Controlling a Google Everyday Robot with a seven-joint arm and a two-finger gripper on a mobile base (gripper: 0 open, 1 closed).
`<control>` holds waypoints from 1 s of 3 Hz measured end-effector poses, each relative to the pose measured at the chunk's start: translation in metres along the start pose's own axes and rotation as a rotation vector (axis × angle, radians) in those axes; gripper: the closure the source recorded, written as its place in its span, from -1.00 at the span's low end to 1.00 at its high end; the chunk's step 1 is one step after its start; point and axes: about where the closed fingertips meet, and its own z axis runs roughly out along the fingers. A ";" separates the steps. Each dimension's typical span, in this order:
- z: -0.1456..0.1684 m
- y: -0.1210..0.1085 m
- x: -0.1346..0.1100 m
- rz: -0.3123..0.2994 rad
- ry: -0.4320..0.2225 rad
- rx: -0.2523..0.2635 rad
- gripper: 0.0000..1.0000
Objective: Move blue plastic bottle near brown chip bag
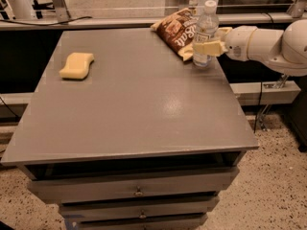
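The one camera view looks down on a grey bench (pixel 144 104) with drawers (pixel 139 191) stacked beneath its top. The white arm (pixel 268 42) reaches in from the right side over the bench's far right corner. Its pincer (pixel 204 48) is closed around the lower middle of the blue plastic bottle (pixel 205 28), with a tan finger (pixel 207 47) crossing the front of the bottle just below the label.

The bottle stands upright, white cap on top, near the far right edge of the bench. Whether its base rests on the surface or hangs just above it cannot be told. The brown chip bag (pixel 176 31) lies flat just to the left of the bottle and slightly behind it. From this angle the bottle overlaps the bag's right edge, so the two are touching or very nearly so.

A yellow sponge (pixel 76 65) lies on the left part of the bench, well apart from the bottle, the bag and the pincer.
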 end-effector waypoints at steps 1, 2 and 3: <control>0.007 -0.015 0.008 0.012 0.006 0.019 1.00; 0.011 -0.020 0.016 0.031 0.012 0.026 1.00; 0.012 -0.020 0.020 0.047 0.018 0.025 0.63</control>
